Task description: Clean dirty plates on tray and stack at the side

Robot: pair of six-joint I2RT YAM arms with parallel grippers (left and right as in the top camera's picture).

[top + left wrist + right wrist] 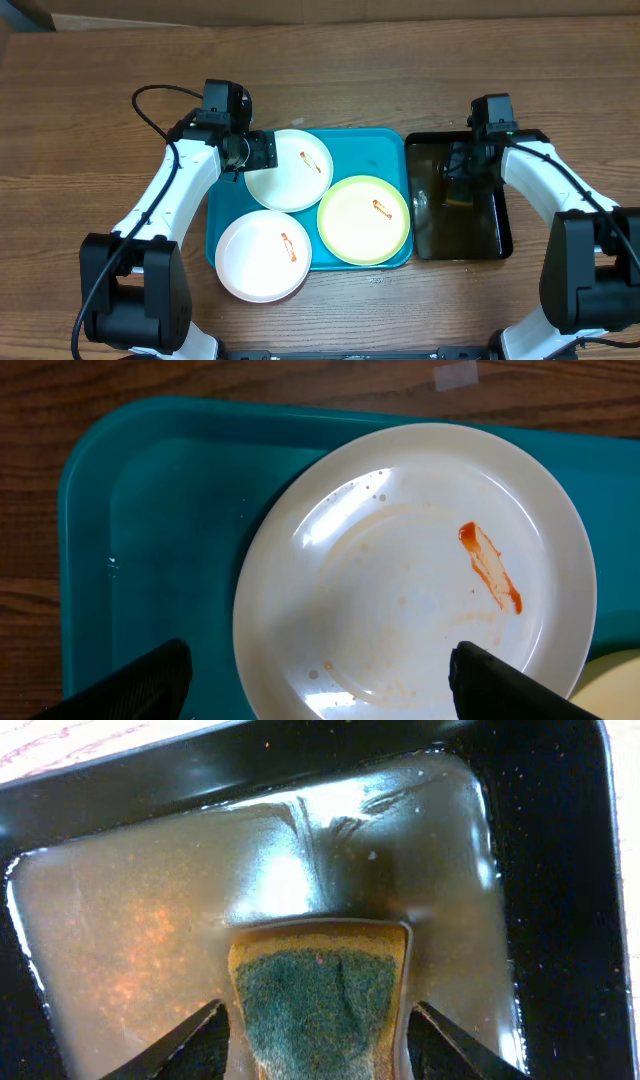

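Note:
Three dirty plates lie on the turquoise tray (pixel 375 145), each with an orange-red smear: a white plate (pixel 290 170) at the back left, a white plate (pixel 263 255) at the front left, and a pale yellow plate with a green rim (pixel 363 218) at the right. My left gripper (pixel 262 152) hangs open over the left rim of the back white plate (pixel 415 570). One finger (pixel 140 685) is over the tray (pixel 150 510), the other over the plate. My right gripper (pixel 318 1020) stands open astride a green-topped sponge (pixel 315 990), with narrow gaps on both sides.
A smaller black tray (pixel 500 215) with shallow water stands right of the turquoise tray, and the sponge lies in it near the back wall (pixel 250 770). Bare wooden table (pixel 400 80) surrounds both trays. The front white plate overhangs the tray's front-left corner.

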